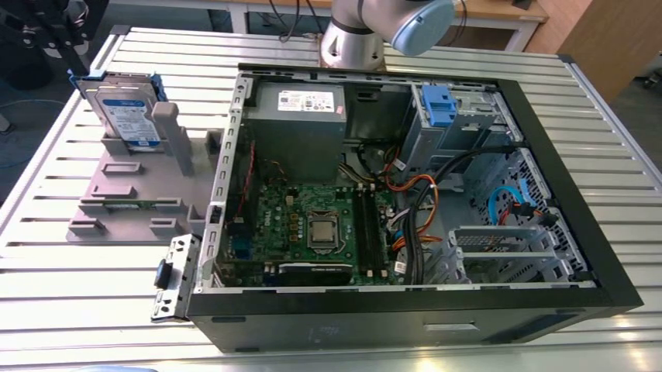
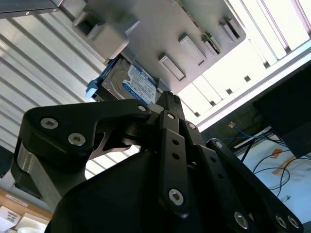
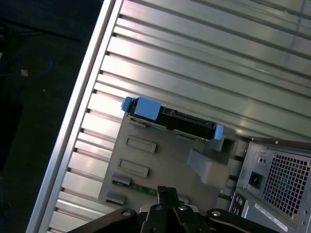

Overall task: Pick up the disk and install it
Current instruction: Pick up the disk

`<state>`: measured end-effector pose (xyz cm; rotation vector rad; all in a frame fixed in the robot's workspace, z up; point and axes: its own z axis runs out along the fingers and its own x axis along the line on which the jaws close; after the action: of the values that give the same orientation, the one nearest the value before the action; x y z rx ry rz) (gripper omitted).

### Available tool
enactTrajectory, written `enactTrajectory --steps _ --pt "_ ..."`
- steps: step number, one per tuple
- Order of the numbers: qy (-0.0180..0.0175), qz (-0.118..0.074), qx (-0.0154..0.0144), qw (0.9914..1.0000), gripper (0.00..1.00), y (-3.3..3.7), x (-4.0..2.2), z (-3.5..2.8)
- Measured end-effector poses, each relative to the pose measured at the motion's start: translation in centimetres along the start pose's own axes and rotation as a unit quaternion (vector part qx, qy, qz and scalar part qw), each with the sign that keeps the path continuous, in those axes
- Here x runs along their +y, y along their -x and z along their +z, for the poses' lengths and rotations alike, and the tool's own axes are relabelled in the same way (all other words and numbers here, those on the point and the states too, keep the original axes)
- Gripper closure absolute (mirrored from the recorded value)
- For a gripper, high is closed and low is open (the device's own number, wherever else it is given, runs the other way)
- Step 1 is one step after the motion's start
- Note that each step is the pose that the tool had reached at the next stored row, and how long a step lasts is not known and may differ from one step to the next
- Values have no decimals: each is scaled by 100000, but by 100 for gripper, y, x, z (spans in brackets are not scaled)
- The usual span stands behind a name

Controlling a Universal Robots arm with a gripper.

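Exterior view: the flat silver metal disk with white-and-blue label and blue plastic bracket (image 1: 129, 108) stands upright in a slot of the grey plastic holder block (image 1: 124, 194). The block sits on the slatted aluminium table (image 1: 62, 263), just beside the open black computer case (image 1: 579, 201), at the exterior view's left.

Second wrist view: the black gripper (image 2: 166, 99) has its fingers drawn together on nothing. It is off the disk (image 2: 138, 85), which sits in the holder (image 2: 165, 29).

First wrist view: the gripper (image 3: 165, 191) tips are together and empty over the holder (image 3: 160, 160). The disk (image 3: 170, 119) is seen edge-on at the holder's far side.
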<state>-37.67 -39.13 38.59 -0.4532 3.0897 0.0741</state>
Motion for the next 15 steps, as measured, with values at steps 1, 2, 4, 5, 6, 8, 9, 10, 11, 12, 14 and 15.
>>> enactTrajectory --steps 1,2,4,5,6,8,9,10,11,12,14,15 --pt "5 -102 1 100000 89 0 0 0" --pt "6 -200 8 100000 89 0 0 0" --pt "11 -408 16 99999 89 0 0 0" --pt "14 -506 19 99999 89 0 0 0" --pt "16 -603 27 99998 89 0 0 0" --pt "20 -802 33 99997 89 0 0 0" --pt "22 -900 38 99996 89 0 0 0" --pt "25 -999 43 99995 89 0 0 0" --pt "28 -1099 45 99994 89 0 0 0" --pt "31 -1207 51 99993 89 0 0 0" --pt "36 -1405 62 99990 89 0 0 0" --pt "39 -1502 65 99989 89 0 0 0"
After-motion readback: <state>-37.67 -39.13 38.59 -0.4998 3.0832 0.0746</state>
